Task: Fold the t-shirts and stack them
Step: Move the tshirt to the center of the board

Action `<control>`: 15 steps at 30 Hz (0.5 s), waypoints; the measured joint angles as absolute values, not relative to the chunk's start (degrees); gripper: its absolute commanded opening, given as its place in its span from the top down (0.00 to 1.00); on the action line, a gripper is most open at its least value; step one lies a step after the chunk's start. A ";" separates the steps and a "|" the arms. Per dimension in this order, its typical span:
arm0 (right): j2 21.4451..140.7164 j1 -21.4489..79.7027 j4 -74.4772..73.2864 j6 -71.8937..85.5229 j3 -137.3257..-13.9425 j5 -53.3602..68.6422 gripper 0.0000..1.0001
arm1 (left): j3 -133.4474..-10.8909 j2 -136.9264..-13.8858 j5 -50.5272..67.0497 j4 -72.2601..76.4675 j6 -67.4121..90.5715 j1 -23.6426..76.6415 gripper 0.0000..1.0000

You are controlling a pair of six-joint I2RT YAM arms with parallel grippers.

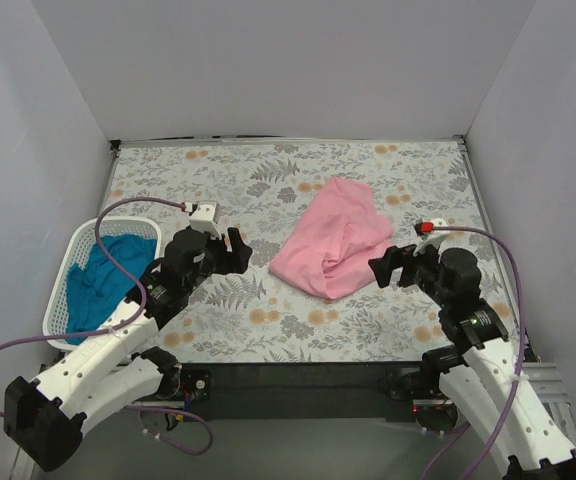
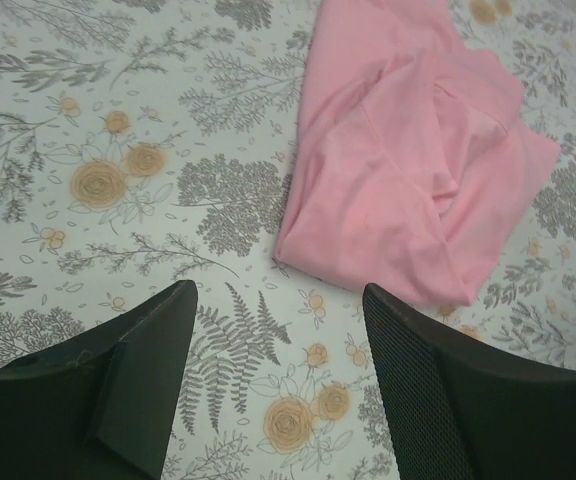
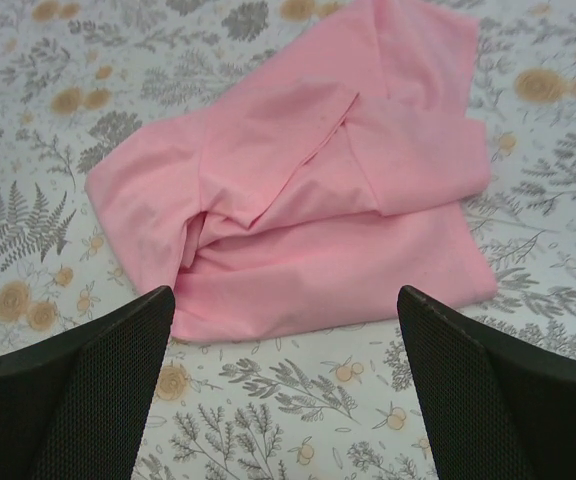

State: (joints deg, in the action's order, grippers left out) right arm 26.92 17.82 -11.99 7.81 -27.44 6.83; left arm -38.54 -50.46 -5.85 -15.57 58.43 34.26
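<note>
The light pink t-shirt [image 1: 335, 238] lies loosely crumpled on the floral tablecloth, right of centre. It shows in the left wrist view [image 2: 408, 170] and the right wrist view [image 3: 318, 190]. The teal-blue t-shirt [image 1: 101, 278] lies bunched inside the white lattice basket [image 1: 69, 269] at the left edge. My left gripper [image 1: 240, 250] is open and empty, a short way left of the pink shirt. My right gripper [image 1: 388, 268] is open and empty, just off the shirt's near right edge.
The floral cloth [image 1: 268, 180] covers the whole table. White walls close in the back and both sides. Purple cables loop from both arms.
</note>
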 measured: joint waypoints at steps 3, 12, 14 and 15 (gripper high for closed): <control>34.30 17.87 -12.05 9.65 -28.49 7.90 0.02 | -36.67 -49.67 -9.58 -12.29 59.29 34.24 0.34; 59.75 17.89 -10.48 15.81 -37.87 9.56 0.02 | -35.53 -56.27 -12.82 -10.85 59.88 32.97 0.36; 64.03 18.00 -8.36 16.82 -39.68 10.31 0.12 | -35.27 -55.33 -12.95 -10.79 59.92 32.95 0.37; 66.26 18.02 -7.35 17.41 -40.60 10.70 0.17 | -35.03 -54.59 -13.02 -10.87 59.96 32.95 0.37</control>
